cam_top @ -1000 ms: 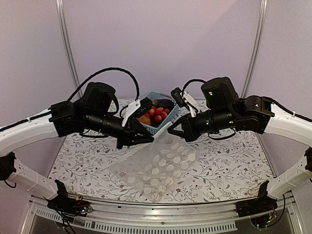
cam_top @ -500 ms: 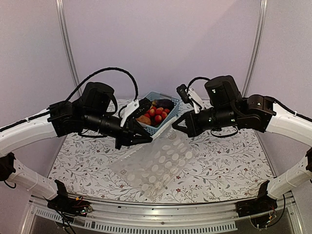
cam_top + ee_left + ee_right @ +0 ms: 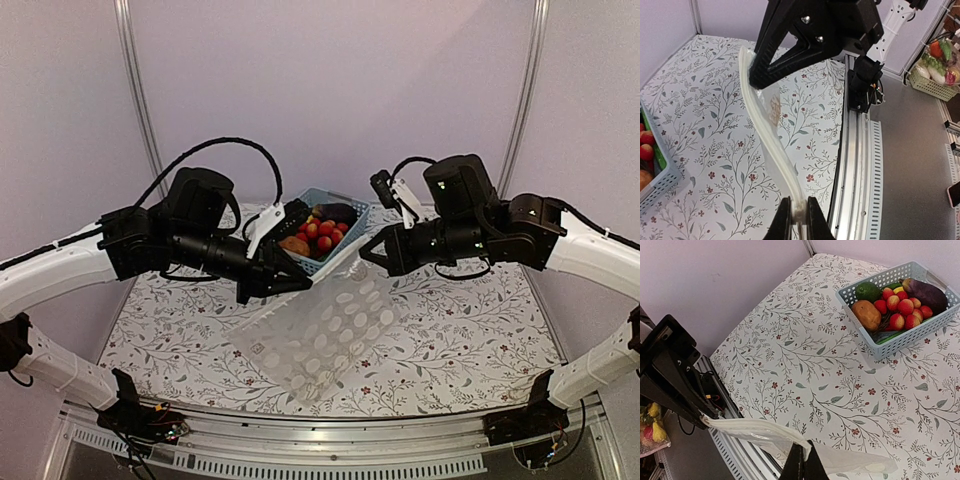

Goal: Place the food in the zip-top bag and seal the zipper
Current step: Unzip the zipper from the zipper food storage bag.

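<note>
The clear polka-dot zip-top bag (image 3: 325,330) hangs between both grippers, its mouth edge up and its lower part resting on the table. My left gripper (image 3: 300,285) is shut on the middle of the zipper strip (image 3: 770,130), which shows pinched between the fingers in the left wrist view (image 3: 799,212). My right gripper (image 3: 368,255) is shut on the right end of the strip (image 3: 765,432). The food (image 3: 320,232) lies in the light-blue basket (image 3: 352,238): red round pieces (image 3: 900,310), a brown potato (image 3: 866,314), a dark eggplant (image 3: 927,292) and green pieces.
The basket stands at the back middle of the floral tablecloth (image 3: 470,330). The metal rail (image 3: 330,462) runs along the table's near edge. A second basket of produce (image 3: 940,62) sits off the table in the left wrist view.
My right gripper has drawn a little right and back with its bag end. The bag's mouth edge is pulled straighter and the bag has shifted slightly. The left gripper has barely moved.
</note>
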Controlling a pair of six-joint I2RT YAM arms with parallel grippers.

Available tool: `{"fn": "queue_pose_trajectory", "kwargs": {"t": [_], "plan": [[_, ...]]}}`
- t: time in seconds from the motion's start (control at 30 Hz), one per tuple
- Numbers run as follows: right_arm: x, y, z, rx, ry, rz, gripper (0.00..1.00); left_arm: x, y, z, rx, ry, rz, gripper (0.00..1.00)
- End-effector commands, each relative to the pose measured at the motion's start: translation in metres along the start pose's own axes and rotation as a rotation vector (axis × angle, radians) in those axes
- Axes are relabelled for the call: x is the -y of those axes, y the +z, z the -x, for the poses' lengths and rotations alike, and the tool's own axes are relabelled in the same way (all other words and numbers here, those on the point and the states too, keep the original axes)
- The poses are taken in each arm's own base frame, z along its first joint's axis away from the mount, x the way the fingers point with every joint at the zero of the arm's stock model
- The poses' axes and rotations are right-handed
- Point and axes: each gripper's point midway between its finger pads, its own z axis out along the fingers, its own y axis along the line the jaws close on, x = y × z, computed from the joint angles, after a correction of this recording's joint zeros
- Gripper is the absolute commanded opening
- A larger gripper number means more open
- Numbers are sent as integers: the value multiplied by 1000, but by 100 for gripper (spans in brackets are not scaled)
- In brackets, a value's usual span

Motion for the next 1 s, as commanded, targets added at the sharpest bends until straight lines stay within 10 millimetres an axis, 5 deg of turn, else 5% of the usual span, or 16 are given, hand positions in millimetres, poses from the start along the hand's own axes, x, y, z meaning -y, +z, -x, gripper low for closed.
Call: {"fn": "queue_pose_trajectory", "kwargs": {"t": [0.0,0.97], "plan": [[34,-10,11,61,41,-131,0,4,-8,-3,-17,0,-16,0],[67,-27,24,116,60,-264,0,-1,-8,-7,-31,2,4,0]]}}
